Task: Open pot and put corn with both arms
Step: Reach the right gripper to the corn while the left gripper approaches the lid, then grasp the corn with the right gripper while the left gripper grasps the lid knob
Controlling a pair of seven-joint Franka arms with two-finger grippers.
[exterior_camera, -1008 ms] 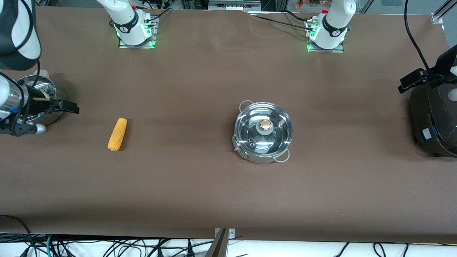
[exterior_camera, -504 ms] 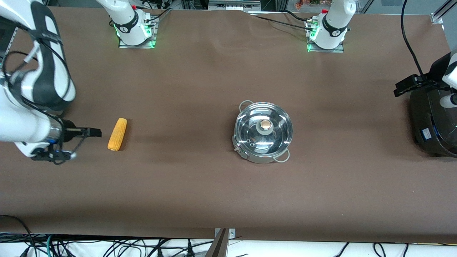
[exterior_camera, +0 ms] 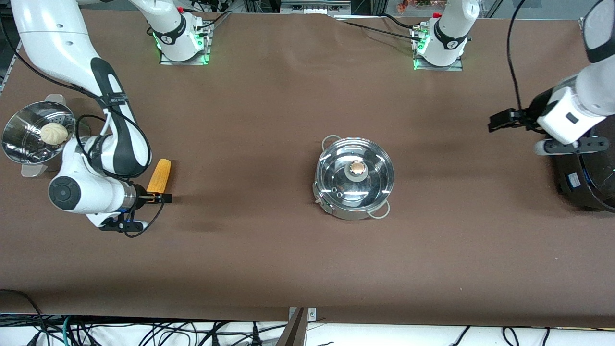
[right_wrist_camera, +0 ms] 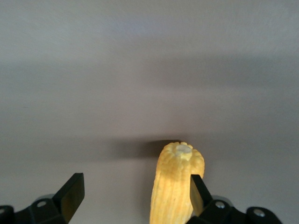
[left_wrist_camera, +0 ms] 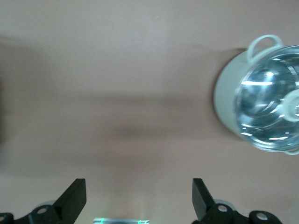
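The corn (exterior_camera: 160, 174) lies on the brown table toward the right arm's end. My right gripper (exterior_camera: 161, 196) is open at the cob's end nearer the camera. In the right wrist view the corn (right_wrist_camera: 177, 184) sits between the jaws, close against one finger (right_wrist_camera: 196, 191), with a wide gap to the other. The pot (exterior_camera: 354, 178) stands mid-table with its glass lid on, the copper knob (exterior_camera: 357, 167) on top. My left gripper (exterior_camera: 499, 121) hangs open and empty over bare table between the pot and the cooker. The left wrist view shows the pot (left_wrist_camera: 261, 98) ahead of that gripper (left_wrist_camera: 138, 198).
A perforated steel steamer (exterior_camera: 19, 139) holding a pale bun (exterior_camera: 53, 133) stands at the right arm's end of the table. A large black cooker (exterior_camera: 588, 180) sits at the left arm's end, partly under the left arm's wrist.
My right arm swung from over the steamer to the corn, and its open jaws now straddle the cob's end. My left arm moved off the cooker toward the pot.
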